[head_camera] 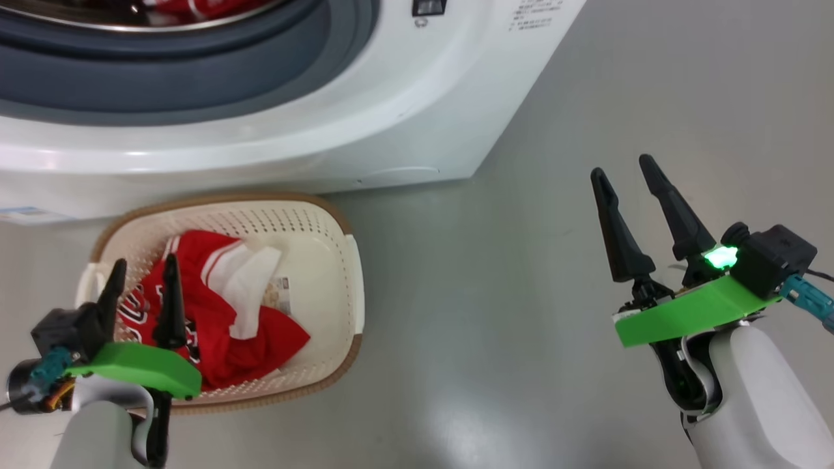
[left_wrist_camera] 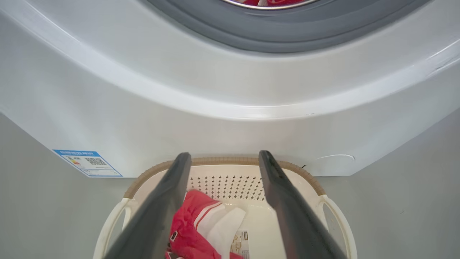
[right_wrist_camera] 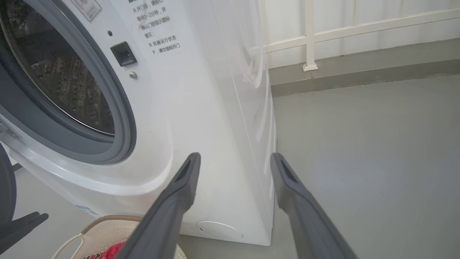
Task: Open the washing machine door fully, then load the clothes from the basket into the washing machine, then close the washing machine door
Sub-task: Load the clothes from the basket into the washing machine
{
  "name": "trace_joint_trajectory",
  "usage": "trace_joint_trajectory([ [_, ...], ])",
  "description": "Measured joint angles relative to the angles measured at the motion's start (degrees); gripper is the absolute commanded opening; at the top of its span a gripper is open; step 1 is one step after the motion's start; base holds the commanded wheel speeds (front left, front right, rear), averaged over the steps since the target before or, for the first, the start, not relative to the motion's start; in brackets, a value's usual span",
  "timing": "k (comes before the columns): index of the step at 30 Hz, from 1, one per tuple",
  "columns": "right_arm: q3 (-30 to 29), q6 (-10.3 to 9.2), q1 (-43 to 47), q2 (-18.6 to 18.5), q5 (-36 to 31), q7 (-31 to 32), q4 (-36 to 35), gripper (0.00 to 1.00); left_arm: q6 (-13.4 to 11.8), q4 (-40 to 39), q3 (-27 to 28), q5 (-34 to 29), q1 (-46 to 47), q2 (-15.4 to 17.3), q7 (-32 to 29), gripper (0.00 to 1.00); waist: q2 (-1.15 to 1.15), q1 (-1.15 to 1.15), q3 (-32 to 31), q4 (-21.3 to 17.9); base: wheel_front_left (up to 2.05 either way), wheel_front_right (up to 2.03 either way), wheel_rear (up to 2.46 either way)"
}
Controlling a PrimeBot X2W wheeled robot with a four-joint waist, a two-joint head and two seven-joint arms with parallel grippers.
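The white washing machine (head_camera: 391, 117) has its drum mouth uncovered, and red fabric (head_camera: 208, 8) lies inside the drum. The washing machine door is open, its edge just in view at the left of the right wrist view. Before the machine stands the cream basket (head_camera: 326, 260) on the floor, holding red and white clothes (head_camera: 215, 326). My left gripper (head_camera: 145, 260) hovers open over the basket's left half, above the clothes, with nothing between its fingers. In the left wrist view its fingers frame the clothes (left_wrist_camera: 190, 219) below. My right gripper (head_camera: 620, 165) stands open and empty over the bare floor, to the right of the machine's corner.
The grey rubber gasket (right_wrist_camera: 122, 118) rings the drum opening. A blue label (left_wrist_camera: 88, 162) and a round cap (right_wrist_camera: 219, 230) sit low on the machine's front. Grey floor (head_camera: 488, 293) stretches right of the basket. A white railing (right_wrist_camera: 309, 36) runs behind the machine.
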State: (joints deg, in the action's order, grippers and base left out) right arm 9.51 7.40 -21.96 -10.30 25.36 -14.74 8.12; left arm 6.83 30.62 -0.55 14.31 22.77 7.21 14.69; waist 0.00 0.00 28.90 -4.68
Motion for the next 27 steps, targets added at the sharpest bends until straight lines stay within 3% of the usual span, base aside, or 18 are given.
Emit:
trace_joint_trajectory([
  [27,0.78,0.00,-8.33,1.69,-0.58,0.00,-2.43,1.00,0.49,31.97,-5.10,2.52,21.23,4.39,-2.31,1.00,0.00,0.00,16.13,-2.83,0.00,0.00,0.00],
])
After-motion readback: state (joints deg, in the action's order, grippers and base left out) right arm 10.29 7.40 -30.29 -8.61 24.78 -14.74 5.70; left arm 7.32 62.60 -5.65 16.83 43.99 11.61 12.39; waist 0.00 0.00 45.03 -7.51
